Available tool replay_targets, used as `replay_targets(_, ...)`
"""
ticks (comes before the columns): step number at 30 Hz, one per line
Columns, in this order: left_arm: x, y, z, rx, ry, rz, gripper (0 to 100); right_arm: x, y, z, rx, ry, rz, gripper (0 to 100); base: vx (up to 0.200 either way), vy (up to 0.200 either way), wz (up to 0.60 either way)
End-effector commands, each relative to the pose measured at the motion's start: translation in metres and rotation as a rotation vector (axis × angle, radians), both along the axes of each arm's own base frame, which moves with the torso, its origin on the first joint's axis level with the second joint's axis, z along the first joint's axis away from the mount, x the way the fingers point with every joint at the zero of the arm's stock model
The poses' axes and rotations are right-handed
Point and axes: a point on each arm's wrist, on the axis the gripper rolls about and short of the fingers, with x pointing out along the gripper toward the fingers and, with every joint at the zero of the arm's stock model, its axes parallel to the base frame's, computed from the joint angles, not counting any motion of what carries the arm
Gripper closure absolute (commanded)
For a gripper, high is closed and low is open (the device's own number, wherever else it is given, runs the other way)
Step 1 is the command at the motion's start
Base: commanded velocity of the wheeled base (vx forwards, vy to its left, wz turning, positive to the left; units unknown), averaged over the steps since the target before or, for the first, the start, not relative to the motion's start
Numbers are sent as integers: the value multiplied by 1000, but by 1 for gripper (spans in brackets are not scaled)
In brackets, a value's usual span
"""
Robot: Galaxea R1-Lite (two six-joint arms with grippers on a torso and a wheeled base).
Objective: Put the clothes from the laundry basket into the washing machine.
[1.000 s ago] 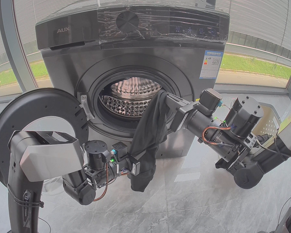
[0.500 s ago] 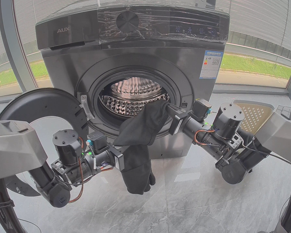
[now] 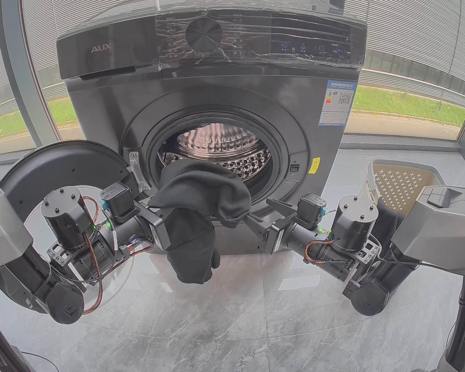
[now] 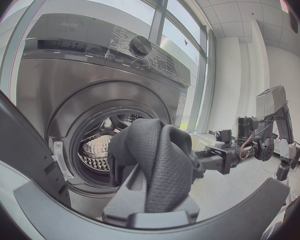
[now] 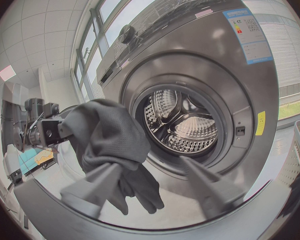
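A black garment (image 3: 196, 202) hangs in front of the lower left rim of the washing machine's (image 3: 212, 52) open drum (image 3: 217, 145). My left gripper (image 3: 163, 223) is shut on it, and the cloth is bunched over the fingers (image 4: 133, 190) and trails down toward the floor. My right gripper (image 3: 263, 214) stands open just right of the garment, below the drum mouth, with nothing between its fingers (image 5: 206, 180). The beige laundry basket (image 3: 403, 179) stands on the floor at the right, behind my right arm.
The round machine door (image 3: 57, 171) is swung open to the left, behind my left arm. Grey tiled floor (image 3: 274, 316) lies in front of the machine. Windows stand behind it.
My right gripper let go of the garment, opened and dropped down and slightly left. My left gripper carried the garment up and left to the drum's rim.
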Motion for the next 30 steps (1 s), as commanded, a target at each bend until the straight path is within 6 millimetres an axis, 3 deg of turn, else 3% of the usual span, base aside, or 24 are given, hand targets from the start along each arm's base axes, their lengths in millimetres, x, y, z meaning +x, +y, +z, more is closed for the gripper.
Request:
replay_targets(1, 7, 7, 7, -17, -28, 44, 100, -21, -16, -3, -92, 5, 12, 0, 0, 0, 0)
replay_targets(4, 12, 12, 7, -19, -31, 109, 100, -40, -40, 1, -179, -8, 24, 0, 0, 0, 0)
replay_targets(6, 13, 13, 7, -20, -30, 115, 100, -42, -42, 2, -179, -5, 27, 0, 0, 0, 0)
replay_targets(7, 11, 16, 8, -26, -28, 163, 100, -55, -56, 7, -181, 9, 26, 0, 0, 0, 0)
replay_targets(13, 10, 19, 8, -28, -25, 263, 100, -81, -86, -6, -236, 117, -3, 0, 0, 0, 0)
replay_targets(18, -7, 25, -7, 14, 44, 290, 100, -78, -97, -1, -195, 95, -50, 0, 0, 0, 0)
replay_targets(30, -13, 22, -15, 44, 74, 271, 100, -77, -112, -1, -184, 109, -103, 0, 0, 0, 0)
